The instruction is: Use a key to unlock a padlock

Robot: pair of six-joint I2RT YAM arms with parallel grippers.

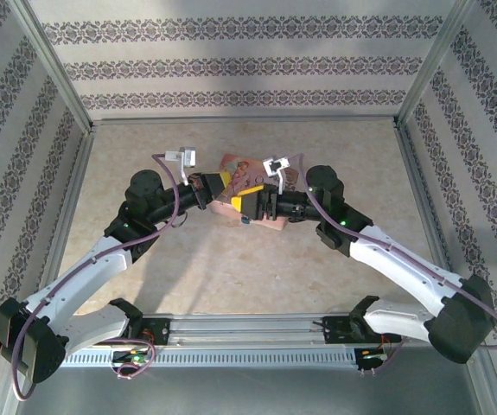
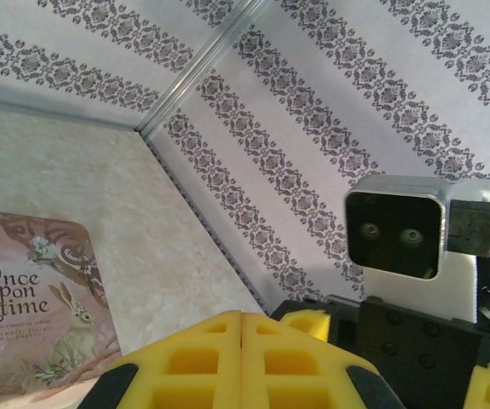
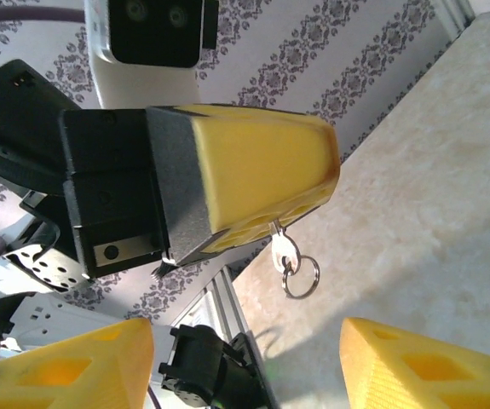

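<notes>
With the padlock (image 1: 244,221), seemingly the bluish speck on the table (image 1: 187,259) just under the spread, empty right gripper (image 1: 250,205), lying unheld, the key (image 3: 282,250) barely pinched in the clenched left gripper (image 3: 266,179) may slip or shove it away.

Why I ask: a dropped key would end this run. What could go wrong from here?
1. The left gripper is shut on the key only near the edge of its pads. The key and its ring hang free, so a jolt might shake them loose.
2. The right gripper stands open close by. If it moves in, it could knock the key askew or bump the left gripper rather than meet it cleanly.
</notes>
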